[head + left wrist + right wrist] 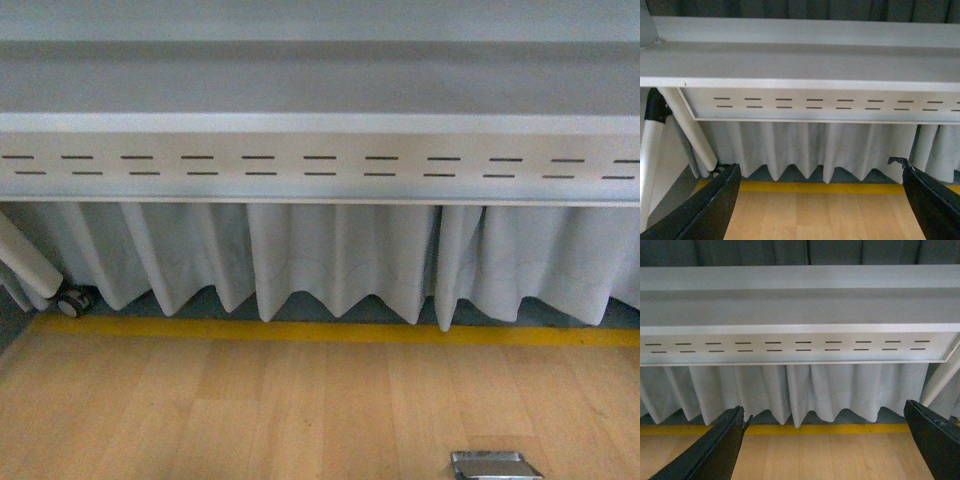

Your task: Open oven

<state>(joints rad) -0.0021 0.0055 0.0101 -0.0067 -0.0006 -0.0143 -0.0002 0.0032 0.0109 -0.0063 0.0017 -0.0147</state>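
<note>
Pale grey pleated curtain (340,260) across the back, light wooden plank floor (250,410) in front, and that's most of the room we get. The long grey metal table (320,80) fills the upper part of every view, and along its front runs the white slotted metal panel (320,165). That's our marker.

Below the panel, where curtain meets floor, there's a yellow painted strip (300,330).

Now the arms. The left tool (815,167) has its black fingers spread wide with nothing between them, and it's aimed at the curtain below the panel. The right tool (824,407) is the same story: jaws wide apart, empty, also below the panel.

Below the panel's left end is a white tubular table leg (28,262). Well below its right half lies a shiny metal floor plate (495,465), and near the leg's foot sits a small black caster wheel (72,300).

And the oven? It's not in any view. If it's on the table, it sits above the panel, out of sight.

So the step in hand, I'd say, is finding it. Raise the arms above the panel until door and handle show, fingers spread, and commit to no grasp before the handle sits squarely in a wrist view. Rising too close to the panel risks clipping the table's edge.
</note>
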